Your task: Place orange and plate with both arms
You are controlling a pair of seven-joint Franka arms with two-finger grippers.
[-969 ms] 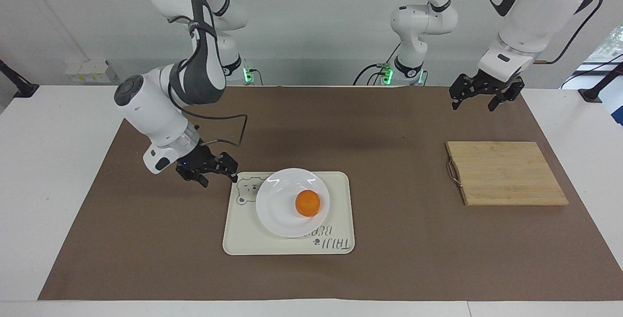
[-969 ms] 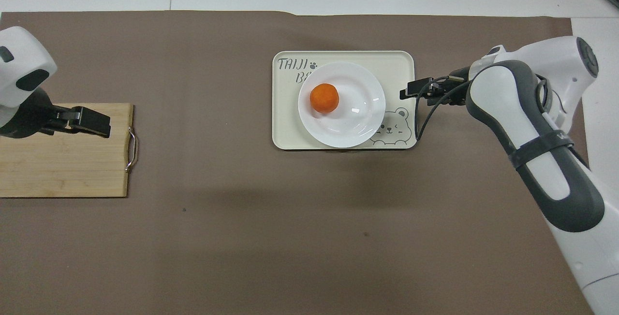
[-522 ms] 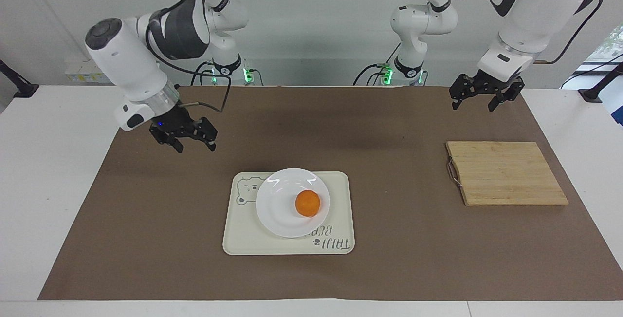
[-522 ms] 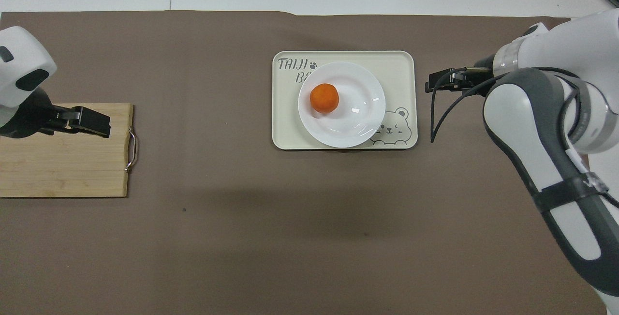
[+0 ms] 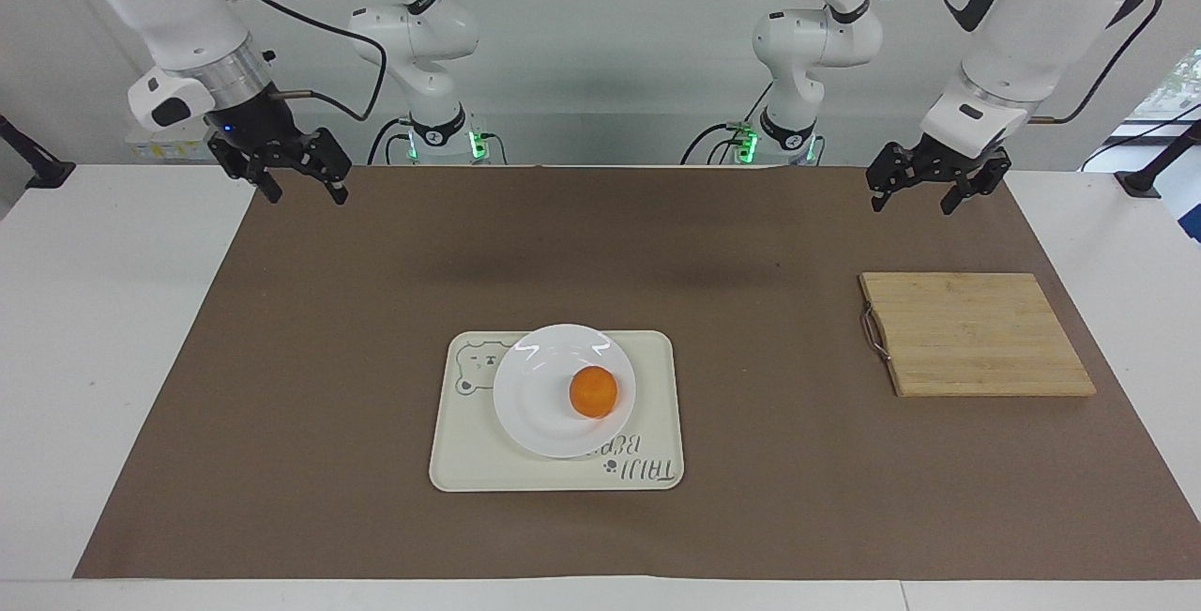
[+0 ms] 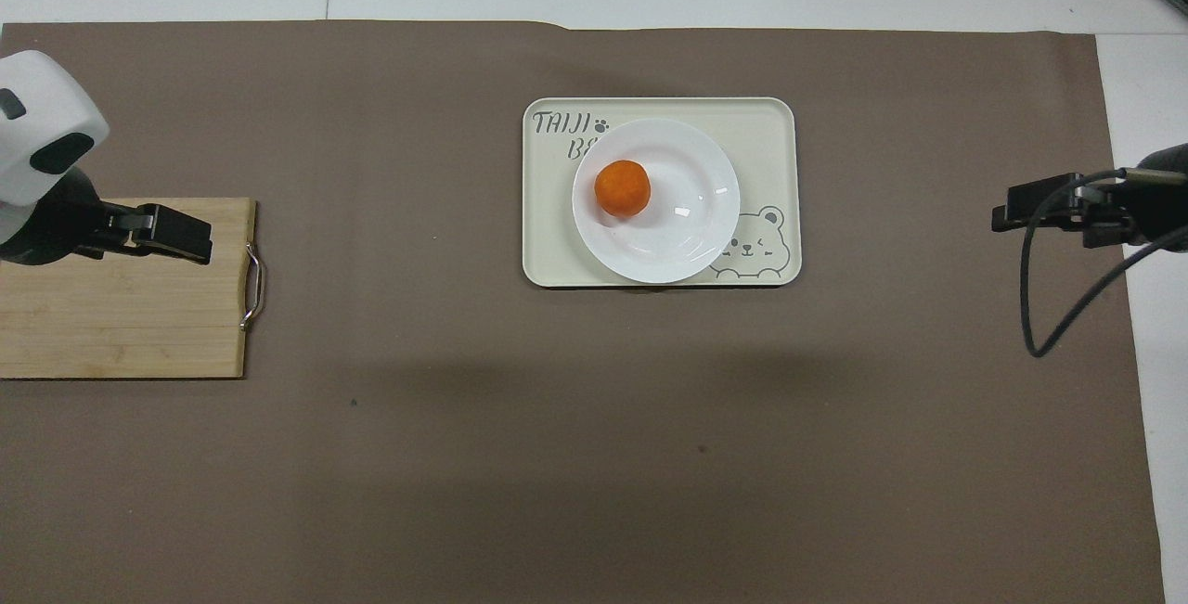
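Both grippers hang empty in the facing view. The right gripper [image 5: 293, 172] is raised over the brown mat's [image 5: 375, 461] edge at the right arm's end, fingers spread wide; the left gripper [image 5: 927, 181] is up over the mat's edge nearest the robots, above the bamboo cutting board [image 5: 976, 334], fingers also apart. Neither touches anything. The orange [image 5: 593, 391] sits on the white plate [image 5: 535, 404], which rests on the cream bear tray [image 5: 657, 442] mid-table.

From overhead, the orange [image 6: 622, 187] lies off-centre on the plate [image 6: 687, 233], toward the tray's [image 6: 770, 122] lettered end. The left gripper [image 6: 172, 233] covers the cutting board [image 6: 121, 326] (only apparently, being raised); the right gripper [image 6: 1035, 203] shows at the mat's [image 6: 557, 446] edge.

Placing looks finished, so what remains is probably parking the right arm.
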